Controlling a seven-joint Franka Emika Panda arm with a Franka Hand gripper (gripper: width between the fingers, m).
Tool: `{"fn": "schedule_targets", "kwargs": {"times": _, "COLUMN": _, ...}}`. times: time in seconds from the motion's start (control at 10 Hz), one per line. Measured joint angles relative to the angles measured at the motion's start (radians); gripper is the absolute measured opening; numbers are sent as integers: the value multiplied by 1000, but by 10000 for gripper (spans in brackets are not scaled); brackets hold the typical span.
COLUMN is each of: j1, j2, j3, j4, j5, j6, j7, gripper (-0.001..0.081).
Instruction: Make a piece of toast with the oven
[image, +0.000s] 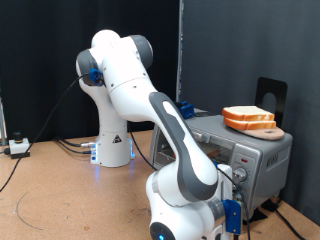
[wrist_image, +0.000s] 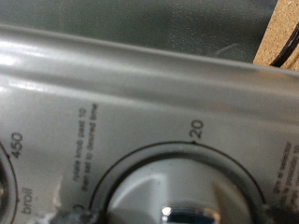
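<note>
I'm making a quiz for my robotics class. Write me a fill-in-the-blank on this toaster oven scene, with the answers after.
1. The bread slices lie on ____ of the oven.
2. In the wrist view, the number printed above the knob at its upper right is ____.
3. In the wrist view, the word printed beneath 450 is ____.
4. In the exterior view, the arm reaches down in front of the oven's ____ panel.

Answers: top; 20; broil; knob

Oven (image: 235, 152) on wooden table (image: 50, 190)
</note>
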Motion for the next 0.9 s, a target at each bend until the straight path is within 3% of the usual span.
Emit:
{"fn": "schedule_targets", "kwargs": {"times": 0.2, "j1": -1, "j2": 0, "j3": 0, "j4": 3, "j5": 5, "j6": 0, "j7": 0, "gripper": 326}}
{"fn": "schedule_targets", "kwargs": {"times": 0.4, "j1": -3, "j2": -1, "j3": 0, "j4": 7, "j5": 9, "j6": 0, "j7": 1, "gripper": 599}}
{"fn": "schedule_targets", "kwargs": {"times": 0.5, "j1": -3, "j2": -1, "j3": 0, "j4": 9, "j5": 9, "j6": 0, "j7": 1, "gripper": 599}}
{"fn": "schedule_targets", "kwargs": {"times": 0.6, "j1": -3, "j2": -1, "j3": 0, "j4": 10, "j5": 9, "j6": 0, "j7": 3, "gripper": 755}}
{"fn": "schedule_targets", "kwargs": {"times": 0.9, "j1": -3, "j2": -1, "j3": -4, "j4": 9, "j5": 9, "j6": 0, "j7": 5, "gripper": 807}}
